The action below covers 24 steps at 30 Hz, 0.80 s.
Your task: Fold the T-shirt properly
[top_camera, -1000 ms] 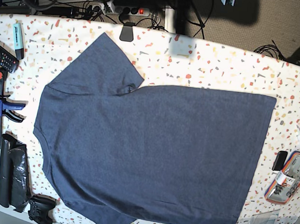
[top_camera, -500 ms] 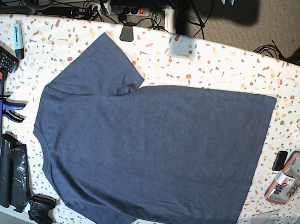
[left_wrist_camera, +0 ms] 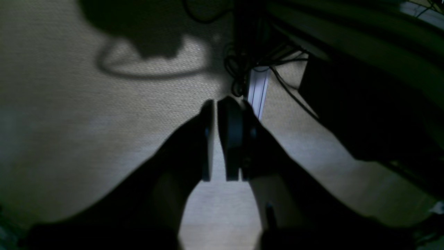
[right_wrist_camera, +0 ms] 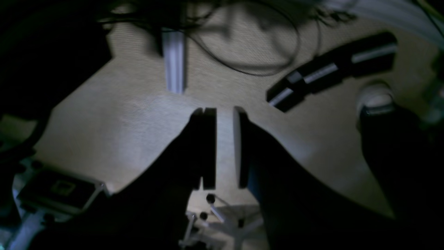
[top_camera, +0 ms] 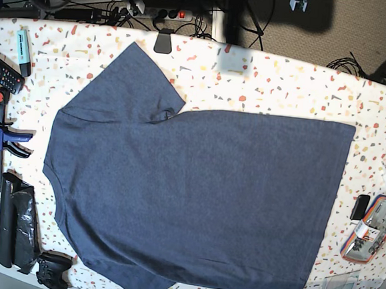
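The T-shirt (top_camera: 196,191) lies spread flat on the speckled table (top_camera: 284,85), plain slate-blue side up. Its collar end points left and its hem right. One sleeve (top_camera: 134,79) reaches toward the far left; the other sleeve (top_camera: 148,285) runs to the near edge. Neither gripper is over the shirt. In the left wrist view my left gripper (left_wrist_camera: 215,104) hangs over beige floor, its fingers almost together with nothing between them. In the right wrist view my right gripper (right_wrist_camera: 224,111) stands over the floor too, with a clear narrow gap and nothing in it.
Along the table's left edge lie a remote (top_camera: 1,69), a turquoise marker (top_camera: 23,49), a blue clamp (top_camera: 0,129), a black bag (top_camera: 16,227) and a game controller (top_camera: 52,271). A tool case (top_camera: 372,229) sits at the right edge. A black clip (top_camera: 163,42) sits at the far edge.
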Available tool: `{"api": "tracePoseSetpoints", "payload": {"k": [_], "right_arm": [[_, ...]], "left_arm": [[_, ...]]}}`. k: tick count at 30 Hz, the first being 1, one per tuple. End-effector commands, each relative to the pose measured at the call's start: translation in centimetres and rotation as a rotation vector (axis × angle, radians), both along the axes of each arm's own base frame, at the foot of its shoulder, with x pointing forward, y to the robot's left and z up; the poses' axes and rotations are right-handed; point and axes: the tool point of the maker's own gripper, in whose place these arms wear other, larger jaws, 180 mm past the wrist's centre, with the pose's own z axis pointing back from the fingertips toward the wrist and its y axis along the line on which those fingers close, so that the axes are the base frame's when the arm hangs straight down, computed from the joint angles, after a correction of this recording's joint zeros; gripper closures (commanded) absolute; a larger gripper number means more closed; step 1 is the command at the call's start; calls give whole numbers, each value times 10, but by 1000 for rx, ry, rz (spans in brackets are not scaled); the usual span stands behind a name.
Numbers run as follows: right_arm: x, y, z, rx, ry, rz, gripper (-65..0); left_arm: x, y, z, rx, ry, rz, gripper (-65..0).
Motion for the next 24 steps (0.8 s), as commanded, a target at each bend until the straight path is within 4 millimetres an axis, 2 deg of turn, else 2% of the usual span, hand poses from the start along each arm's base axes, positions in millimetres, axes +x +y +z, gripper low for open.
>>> {"api": "tracePoseSetpoints", "payload": {"k": [1, 6, 13, 16, 21, 24], "right_arm": [[-4, -3, 3, 28, 5, 12, -96], [-9, -3, 20, 139, -44, -5, -96], [-28, -23, 54, 135, -154, -16, -96], [-32, -24, 81, 152, -218, 11, -96], [-41, -18, 138, 185, -293, 82, -96], [-35, -22, 172, 163, -342, 115, -96]], "left_arm": [[-14, 1, 4, -10, 9, -11, -67], [-20, 6, 30, -49, -89, -1, -67], [-17, 26, 83, 7, -231, -43, -67], [-12, 31, 108, 33, -283, -84, -67], [-5, 37, 144, 74, -295, -158, -67], [3, 41, 165, 128, -317, -257, -67]]}}
